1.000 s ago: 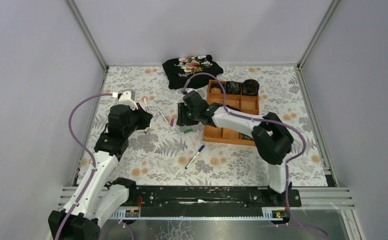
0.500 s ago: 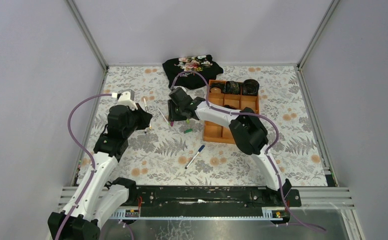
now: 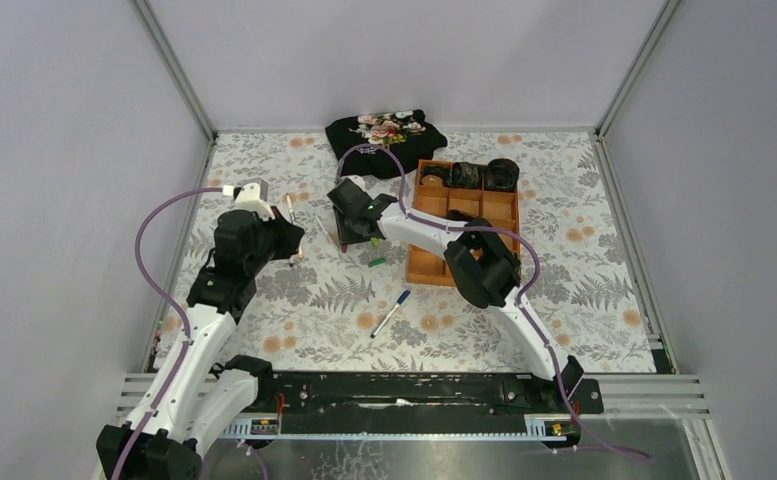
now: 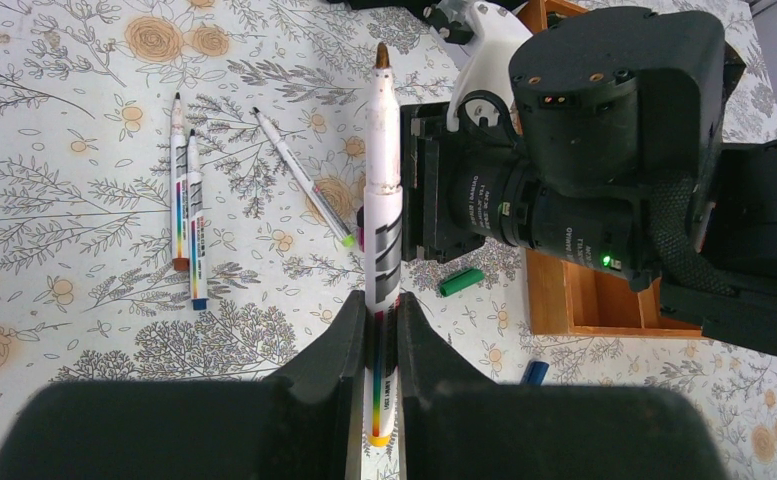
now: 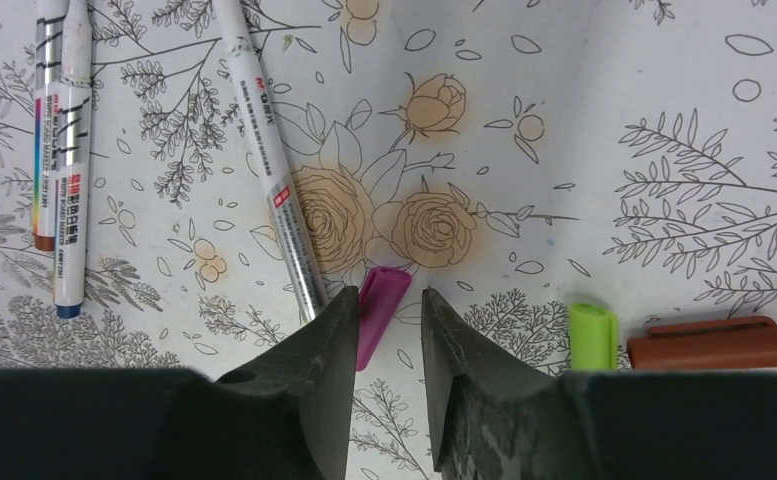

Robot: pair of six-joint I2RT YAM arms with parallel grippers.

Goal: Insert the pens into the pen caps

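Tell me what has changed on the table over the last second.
The right gripper swung left, away from the orange tray, and now hangs open astride the magenta cap. Nothing was gripped or released. The left gripper still clamps its pen; the blue-capped pen and dark green cap have not moved.

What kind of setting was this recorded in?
Probably a lab robot cell: plain grey panel walls in aluminium framing, a flower-printed tablecloth, and left arm and right arm bolted to a black rail.
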